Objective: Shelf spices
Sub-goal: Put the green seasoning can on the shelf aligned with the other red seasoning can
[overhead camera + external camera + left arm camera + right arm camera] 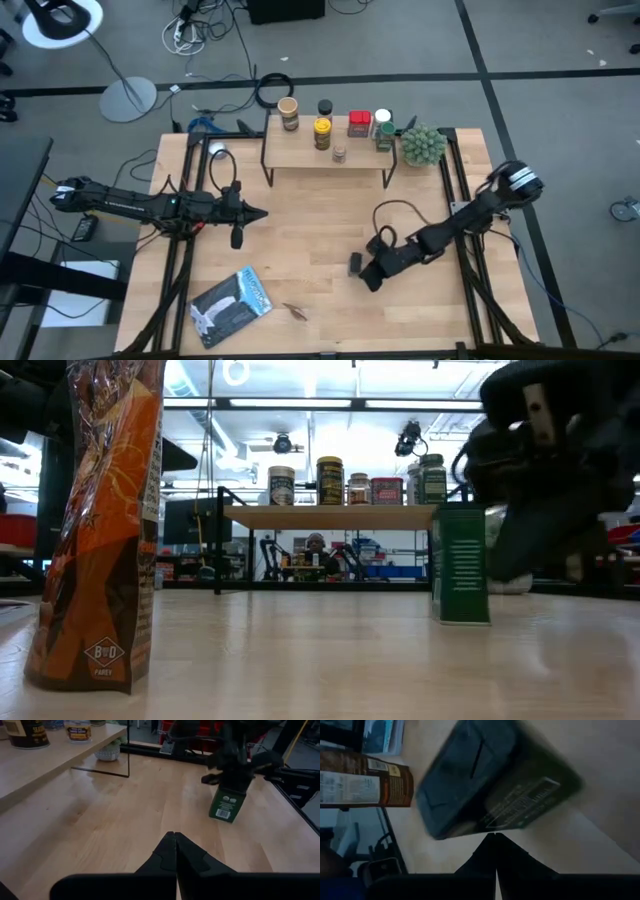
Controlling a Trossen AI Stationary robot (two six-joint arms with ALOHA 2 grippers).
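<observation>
A green tin with a dark lid stands upright on the tabletop, right of the middle. My right gripper is shut and slants down at the tin from the table's right. My left gripper is shut and hangs over the table's left half, apart from the tin. Several spice jars and tins stand on the light-wood shelf at the far edge. My right gripper's shut fingertips stand right at the green tin's side, slanting down from the table's right. Whether they touch it, I cannot tell. The tin stands upright with its bottom on the table.
A small green potted plant sits at the shelf's right end. A blue-white flat packet lies at the near left. An orange-brown bag stands upright near the table's near edge. Bare wood lies between the shelf and the tin.
</observation>
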